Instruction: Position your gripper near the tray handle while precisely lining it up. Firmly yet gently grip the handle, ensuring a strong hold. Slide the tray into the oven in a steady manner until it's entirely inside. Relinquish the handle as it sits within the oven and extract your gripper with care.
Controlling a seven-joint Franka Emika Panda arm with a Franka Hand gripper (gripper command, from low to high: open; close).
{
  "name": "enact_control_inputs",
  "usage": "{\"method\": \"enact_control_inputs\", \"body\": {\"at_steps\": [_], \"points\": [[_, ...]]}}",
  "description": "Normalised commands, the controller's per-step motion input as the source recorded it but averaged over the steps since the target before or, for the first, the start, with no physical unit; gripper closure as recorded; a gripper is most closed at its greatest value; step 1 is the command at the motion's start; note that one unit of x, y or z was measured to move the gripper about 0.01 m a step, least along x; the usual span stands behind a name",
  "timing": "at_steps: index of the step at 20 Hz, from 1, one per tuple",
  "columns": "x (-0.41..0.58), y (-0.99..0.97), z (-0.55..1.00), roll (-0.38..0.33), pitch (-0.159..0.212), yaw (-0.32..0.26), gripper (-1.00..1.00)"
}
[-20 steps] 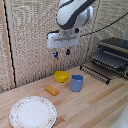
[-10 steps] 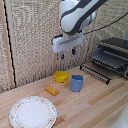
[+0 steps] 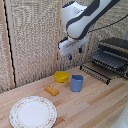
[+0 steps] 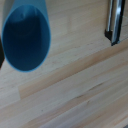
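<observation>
My gripper [image 3: 74, 54], a white hand on the bulky white arm, hangs in the air above the blue cup [image 3: 76, 82]; its two dark fingers stand apart and hold nothing. The oven [image 3: 114, 50] stands at the exterior view's right, black top over a silver body. The tray [image 3: 108, 60], a grey rack of thin bars, sticks out of its open front above the lowered dark door flap [image 3: 96, 72]. The gripper is well short of the tray, to its left in the exterior view. In the wrist view I look down into the blue cup [image 4: 26, 37], with a dark rail [image 4: 115, 21] at the edge.
A yellow bowl [image 3: 61, 76] sits beside the cup. A small orange block [image 3: 51, 90] and a patterned white plate [image 3: 33, 111] lie nearer the front on the wooden table [image 3: 95, 107]. A woven screen stands behind.
My gripper has moved toward the exterior view's right and slightly lower, closer to the oven. Nothing on the table has moved.
</observation>
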Motion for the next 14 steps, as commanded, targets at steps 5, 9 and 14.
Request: {"method": "enact_control_inputs", "body": {"at_steps": [5, 9, 14], "points": [[-0.026, -0.4, -0.03, -0.324, -0.057, 0.114, -1.0], [0.0, -0.5, -0.16, -0.287, -0.097, 0.099, -1.0], [0.0, -0.46, -0.12, -0.307, -0.074, 0.091, -1.0]]}}
